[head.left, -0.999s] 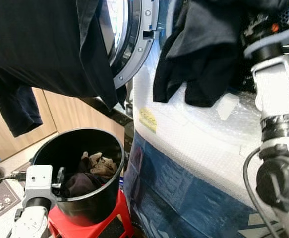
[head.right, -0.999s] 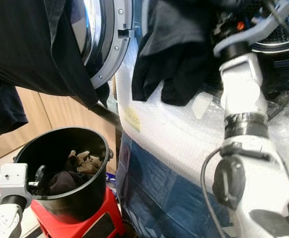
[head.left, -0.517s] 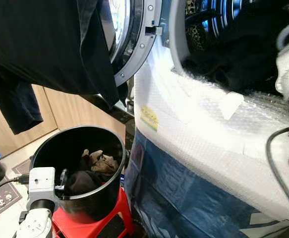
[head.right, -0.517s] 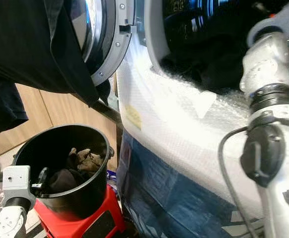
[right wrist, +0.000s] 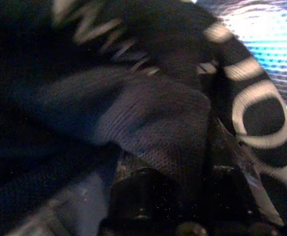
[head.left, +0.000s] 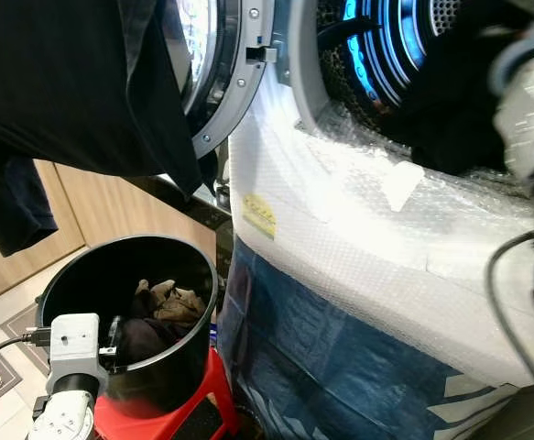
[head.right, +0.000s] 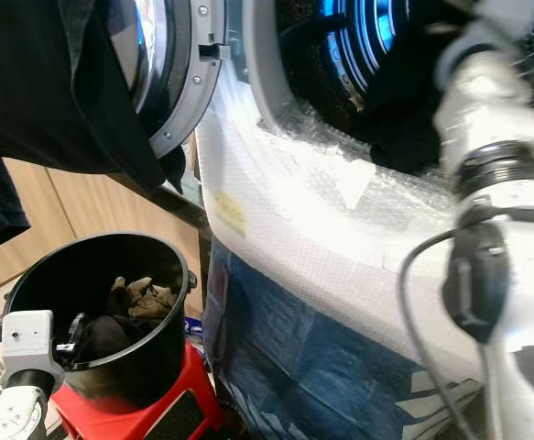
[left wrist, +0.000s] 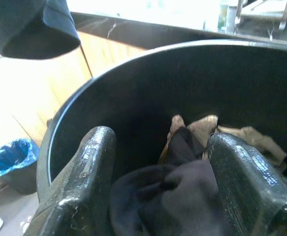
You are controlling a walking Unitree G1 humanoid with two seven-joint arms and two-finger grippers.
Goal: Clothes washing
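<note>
The left gripper [left wrist: 158, 182] hangs at the near rim of the black bucket [head.left: 70, 284], fingers spread wide and holding nothing, looking across at the clothes still inside. Those clothes [head.left: 161, 307] lie in a loose heap on the bucket's floor: a dark garment toward the near wall and a crumpled tan one just behind it, touching. Both look soft, light and limp, so they should bunch under the fingers, not slide; a pinch on the raised fold of the dark one, where it humps up between the fingers, seems the surest hold, though a trailing sleeve could drag its neighbour along. The bucket sits on a red stool [head.left: 170, 417] beside the washing machine [head.left: 358, 238], whose front is wrapped in bubble wrap. A black shirt [head.left: 74, 82] hangs over the open door [head.left: 225, 82] at the upper left. Further right, the right gripper [right wrist: 182, 196] is reached into the lit drum [head.left: 386, 55], pressed into dark knit fabric [right wrist: 148, 123]; whether its fingers grip that cloth or have let go, I cannot tell.
</note>
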